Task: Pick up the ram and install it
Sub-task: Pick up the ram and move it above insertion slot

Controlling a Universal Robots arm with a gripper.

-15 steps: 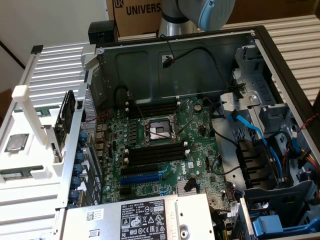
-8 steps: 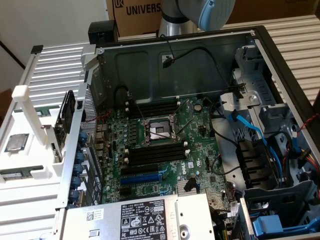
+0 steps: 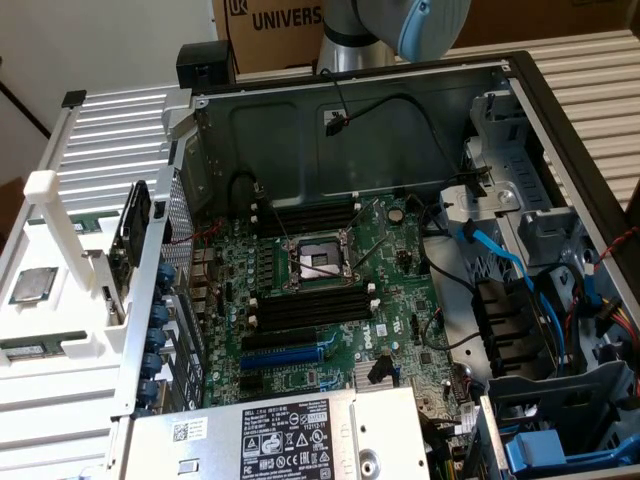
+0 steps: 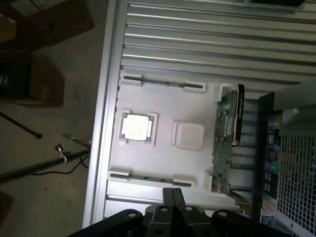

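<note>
- Exterior view: an open computer case (image 3: 520,90) takes the middle and the exterior view's right. Its motherboard (image 3: 400,300) lies flat, with black memory slots (image 3: 305,310) on either side of the bare socket.
- At the exterior view's left sits a white fixture (image 3: 70,320). The ram (image 3: 30,348) lies edge-up in a groove at the lower left of the frame, just below a silver processor chip (image 3: 32,285). Part of the arm (image 3: 400,25) shows at the top edge.
- Wrist view: the gripper (image 4: 173,195) hangs over the fixture's rim with its jaws pressed together, holding nothing. The ram (image 4: 148,177) is the thing nearest its tips.
- A second stick (image 4: 163,81) sits in the groove on the far side of the processor chip. An expansion card (image 4: 224,143) stands on edge on the case side, next to an upright white post.
- Judgement: the pick has not begun. To do it well, the jaws should be spread and set square across the stick's thin faces near mid-length. The lift should go straight out of the groove, clear of chip and card.
</note>
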